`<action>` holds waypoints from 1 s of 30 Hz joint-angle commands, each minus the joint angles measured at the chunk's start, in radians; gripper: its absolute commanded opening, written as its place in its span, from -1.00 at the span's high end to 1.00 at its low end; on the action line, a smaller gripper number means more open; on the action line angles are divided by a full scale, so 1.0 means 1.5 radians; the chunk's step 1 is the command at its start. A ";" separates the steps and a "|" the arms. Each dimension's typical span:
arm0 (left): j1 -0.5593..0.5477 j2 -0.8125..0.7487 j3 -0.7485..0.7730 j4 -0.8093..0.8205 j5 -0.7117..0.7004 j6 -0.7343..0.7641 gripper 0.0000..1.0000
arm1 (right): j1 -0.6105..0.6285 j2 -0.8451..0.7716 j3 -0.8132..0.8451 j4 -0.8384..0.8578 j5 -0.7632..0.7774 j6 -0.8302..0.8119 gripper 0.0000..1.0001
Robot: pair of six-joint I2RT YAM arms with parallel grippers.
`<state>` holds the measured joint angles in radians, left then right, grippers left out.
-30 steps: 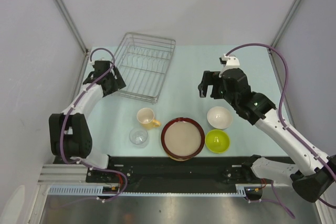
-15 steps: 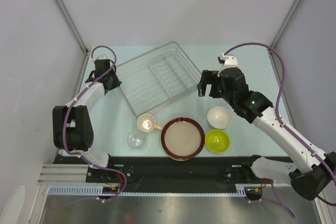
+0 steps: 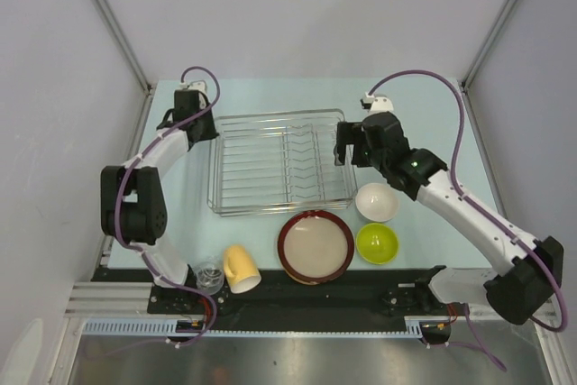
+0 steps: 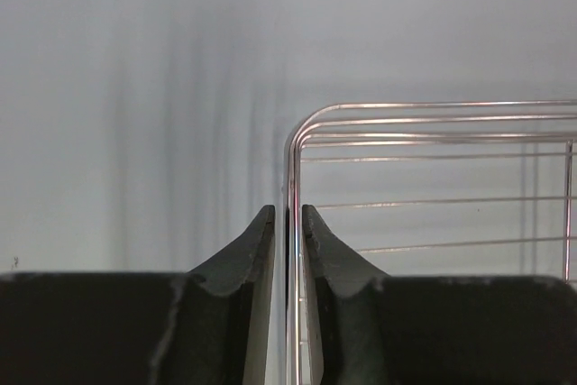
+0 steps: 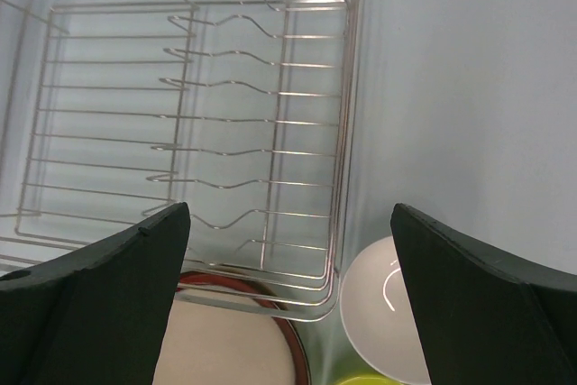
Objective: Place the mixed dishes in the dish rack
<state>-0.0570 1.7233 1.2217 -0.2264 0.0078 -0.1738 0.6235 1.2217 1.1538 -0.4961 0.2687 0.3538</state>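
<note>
While tight on rack, left tool

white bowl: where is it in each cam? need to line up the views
Top external: white bowl right of centre, just off the near-right corner of the dish rack, with the lime-green bowl on its near side.
Right wrist: the bowl at the bottom edge, right of centre, beside the rack's corner.
Left wrist: not in it.
Shared landmark: the rack's wire rim, in the left wrist view and the right wrist view too.
</note>
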 commanded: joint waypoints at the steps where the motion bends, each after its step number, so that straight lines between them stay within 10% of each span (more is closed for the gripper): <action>1: -0.002 0.031 0.062 0.019 -0.020 0.011 0.53 | -0.010 0.059 -0.003 0.019 0.020 -0.024 -1.00; 6: -0.002 0.071 0.108 0.014 -0.013 0.013 0.53 | -0.062 0.138 -0.004 0.071 0.000 -0.031 -0.98; 14: -0.003 0.123 0.161 0.005 0.007 0.019 0.53 | -0.155 0.242 -0.003 0.166 -0.094 -0.015 0.09; 30: -0.022 0.172 0.235 -0.016 0.031 0.017 0.53 | -0.161 0.211 -0.001 0.203 -0.162 0.019 -0.43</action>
<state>-0.0616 1.9713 1.5047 -0.2497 0.0174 -0.1478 0.3595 1.6150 1.1427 -0.2607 0.0917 0.3511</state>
